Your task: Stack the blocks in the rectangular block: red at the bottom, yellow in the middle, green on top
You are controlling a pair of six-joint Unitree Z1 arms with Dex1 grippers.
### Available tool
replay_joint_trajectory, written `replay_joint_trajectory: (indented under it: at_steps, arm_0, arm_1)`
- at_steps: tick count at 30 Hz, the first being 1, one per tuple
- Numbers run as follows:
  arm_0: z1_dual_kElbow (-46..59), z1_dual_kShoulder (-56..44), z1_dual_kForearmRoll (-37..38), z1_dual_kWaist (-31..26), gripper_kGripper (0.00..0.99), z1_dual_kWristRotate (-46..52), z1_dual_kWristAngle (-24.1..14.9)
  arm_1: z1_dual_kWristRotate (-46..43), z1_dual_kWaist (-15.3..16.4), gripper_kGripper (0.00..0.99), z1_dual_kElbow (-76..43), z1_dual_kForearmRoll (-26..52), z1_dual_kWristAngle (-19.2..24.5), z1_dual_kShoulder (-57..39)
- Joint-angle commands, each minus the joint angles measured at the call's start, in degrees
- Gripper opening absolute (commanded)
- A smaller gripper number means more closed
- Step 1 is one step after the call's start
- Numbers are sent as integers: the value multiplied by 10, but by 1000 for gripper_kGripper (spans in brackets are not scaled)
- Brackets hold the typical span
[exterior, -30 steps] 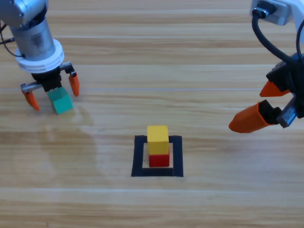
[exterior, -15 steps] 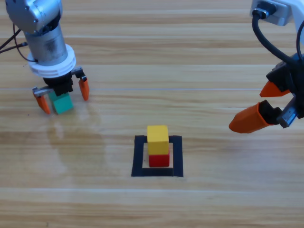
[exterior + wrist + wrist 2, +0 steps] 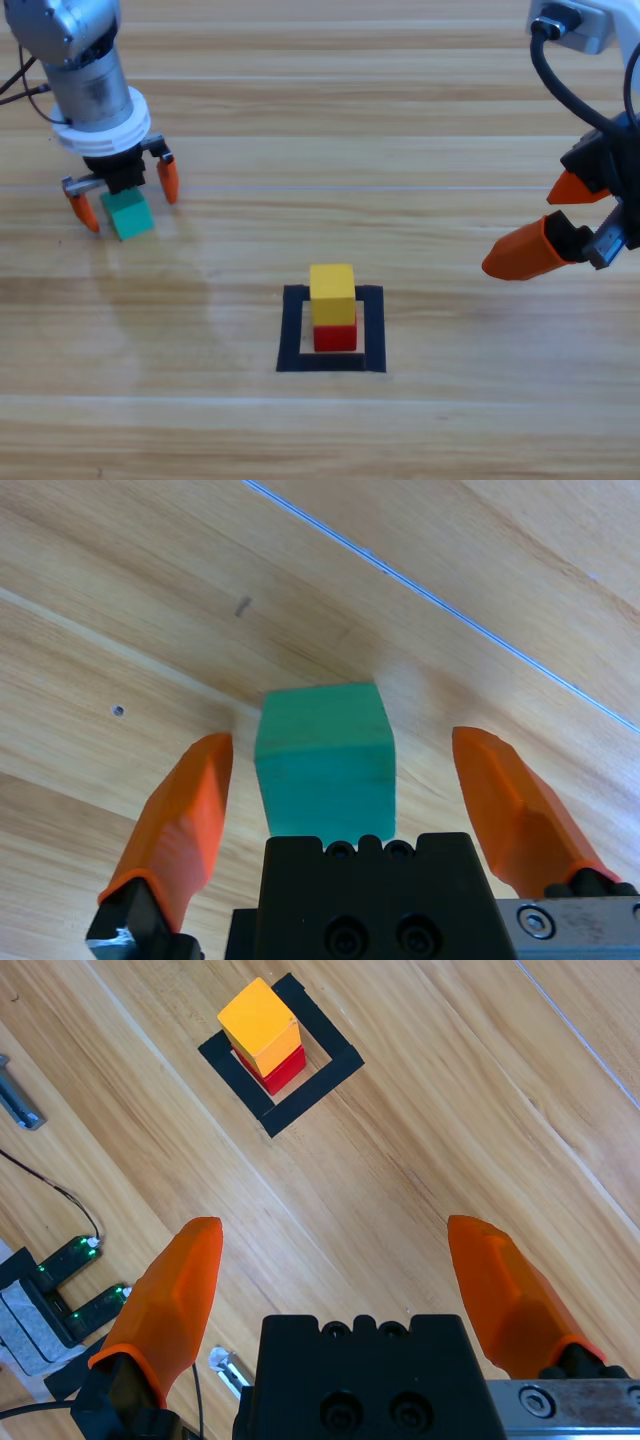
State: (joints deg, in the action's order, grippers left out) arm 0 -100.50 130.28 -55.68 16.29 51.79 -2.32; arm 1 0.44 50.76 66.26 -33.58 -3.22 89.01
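Your left gripper [image 3: 122, 195] drifted back leftward, jaws spread astride the small teal-green cube [image 3: 128, 213] on the wooden table [image 3: 400, 180]; you needed to centre it before closing, right gripper [image 3: 560, 225] waiting open.

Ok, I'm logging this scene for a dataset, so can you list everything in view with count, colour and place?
Small teal-green cube: one, teal-green, on the table at the left, between the left gripper's open jaws, with gaps on both sides.
Small yellow cube: one, yellow, on top of the red cube.
Small red cube: one, red, inside the tape outline, at the bottom of the stack.
Black tape rectangle: one, black, centre of the table.
Wooden table: one, light wood.
Cables and small electronics: a few, dark, at the table's edge in the right wrist view.
Left gripper: one, orange jaws, around the teal-green cube.
Right gripper: one, orange jaws open, waiting at the right edge.
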Motion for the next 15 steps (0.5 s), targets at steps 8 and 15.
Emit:
replay_joint_trajectory:
  at_steps: [8,15]
  arm_0:
    - [25,38,17,-13,635,0,8]
    - [4,27,-6,-6,196,-35,15]
  arm_1:
    - [4,-15,990,-14,11,-4,-7]
    - [4,-15,989,-14,11,-4,-7]
